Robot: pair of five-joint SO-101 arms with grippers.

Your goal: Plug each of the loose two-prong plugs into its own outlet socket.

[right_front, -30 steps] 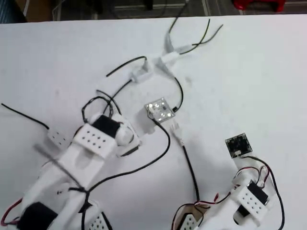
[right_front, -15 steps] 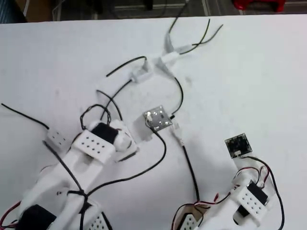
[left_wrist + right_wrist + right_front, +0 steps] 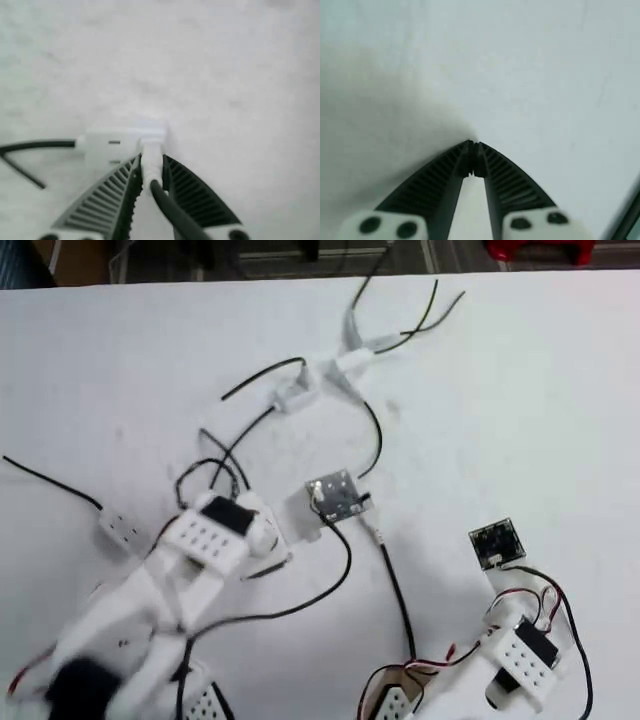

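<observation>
From above, the white worktop (image 3: 520,390) runs up to a far edge. Past that edge the room shows a dark floor, a red thing (image 3: 535,250) at one corner and a brown one (image 3: 75,255) at the other. The left arm (image 3: 205,530) reaches in over a tangle of black leads. Well ahead of its jaws two white connector pieces (image 3: 295,392) (image 3: 350,362) lie near one another, each trailing thin black cords. The right arm (image 3: 525,655) sits low and apart from them, and a black lead with a white end (image 3: 395,590) runs between the two arms. In the left wrist view the left jaws are pinching a white two-prong plug (image 3: 151,167), with its black cord (image 3: 167,207) trailing back between them. Right at the jaw tips the plug's front end meets a white outlet socket (image 3: 112,147), which shows two small slots on its face, and the prongs are hidden. The socket's own black cord (image 3: 40,145) leaves it to one side of the jaws. Pale, faintly mottled worktop lies ahead. In the right wrist view the right jaws are pressed together tip to tip with nothing between them, low over bare worktop (image 3: 545,75). A soft grey shadow (image 3: 380,125) lies to one side of them.
</observation>
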